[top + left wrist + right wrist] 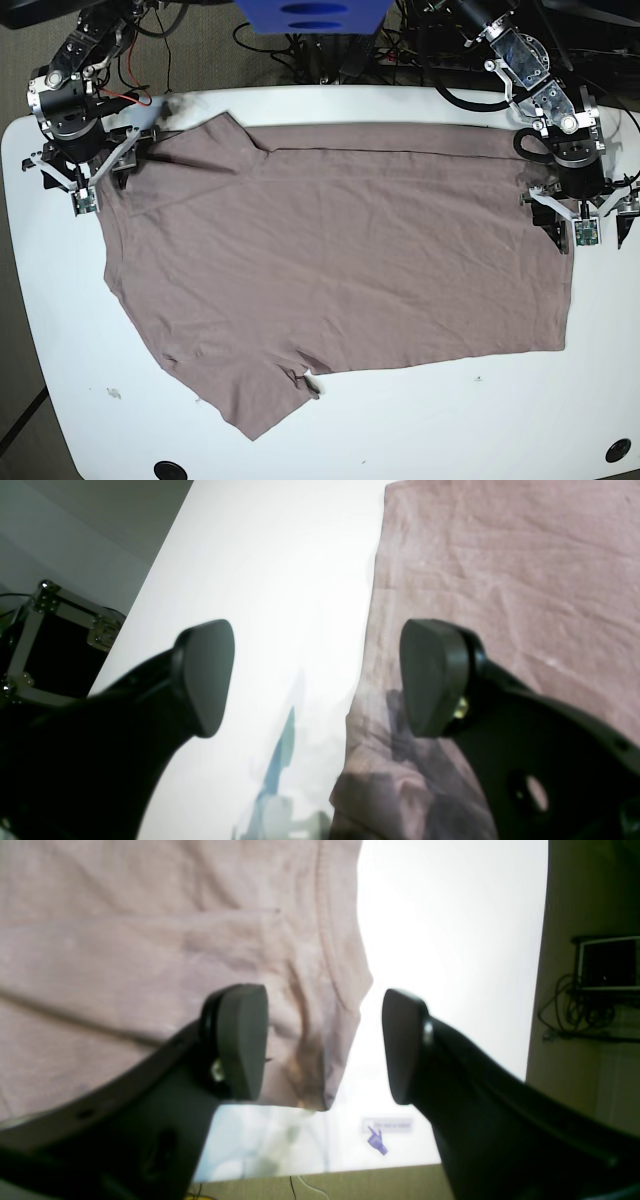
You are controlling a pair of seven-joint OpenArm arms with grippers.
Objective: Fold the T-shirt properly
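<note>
The taupe T-shirt (pixel 340 260) lies spread flat across the white table (pixel 480 420), hem to the right, sleeves at the upper left and lower left. My left gripper (pixel 583 215) is open at the hem's far corner. In the left wrist view it (pixel 320 677) straddles the shirt's edge (pixel 500 580), one finger over cloth, one over bare table. My right gripper (pixel 85 180) is open at the upper left sleeve. In the right wrist view it (pixel 322 1042) straddles the sleeve's hem (pixel 200 940). Neither gripper holds cloth.
Cables and equipment (pixel 300 50) crowd the floor behind the table's far edge. A black case with metal corners (pixel 50 640) stands beyond the table on the left arm's side. A dark monitor and wires (pixel 605 965) sit beyond the table's edge on the right arm's side.
</note>
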